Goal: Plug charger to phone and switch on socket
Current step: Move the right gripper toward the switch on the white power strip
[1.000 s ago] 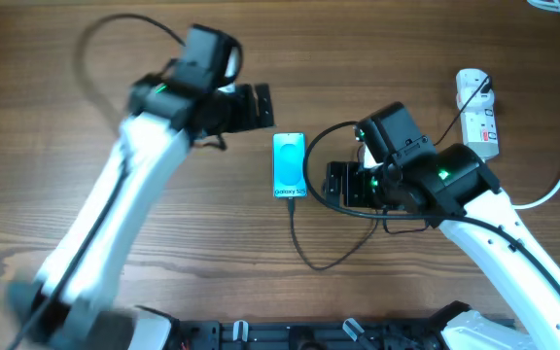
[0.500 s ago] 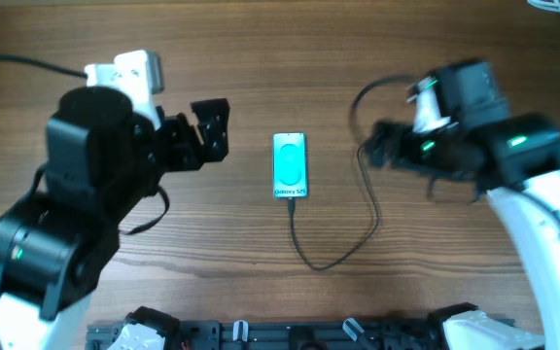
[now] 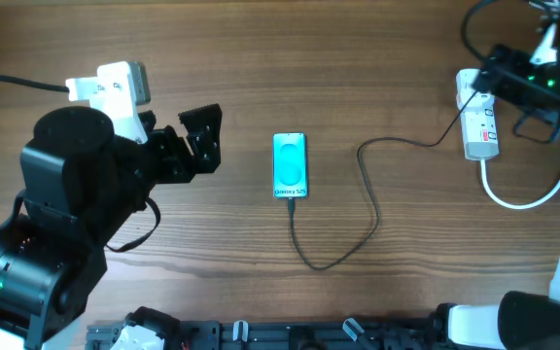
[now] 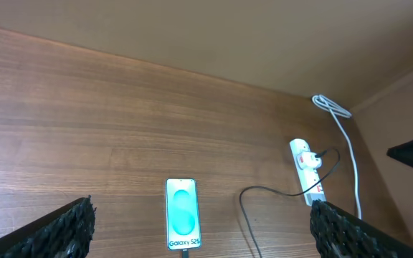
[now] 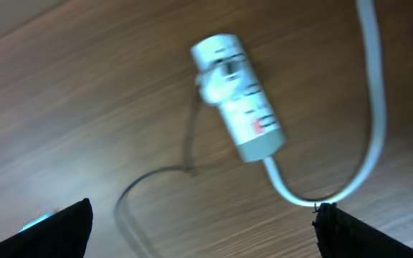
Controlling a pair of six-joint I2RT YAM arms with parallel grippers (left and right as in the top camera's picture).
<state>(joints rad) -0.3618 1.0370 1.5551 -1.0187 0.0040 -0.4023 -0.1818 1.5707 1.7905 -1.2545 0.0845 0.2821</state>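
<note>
"What's close around you?"

"Both tools are spread wide and hold nothing. My left tool (image 3: 205, 141) hovers at the phone's (image 3: 291, 166) 9 o'clock, apart from it. The charger (image 3: 372, 209) leaves the phone's 6 o'clock end and loops toward 3."

"And farther out?"

"The socket (image 3: 478, 119) lies at 2 o'clock beneath my right tool (image 5: 205, 215). Its white cord (image 3: 528, 199) curls by the right edge. The brown wood-grain bench (image 3: 261, 58) lies open between."

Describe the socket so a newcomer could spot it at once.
On the wooden table, look to the far right of the overhead view, well right of the turquoise-screened phone. The socket is the short white strip there. Unlike the thin black charger running to it, it bears a red mark and trails a thick white cord.
</note>
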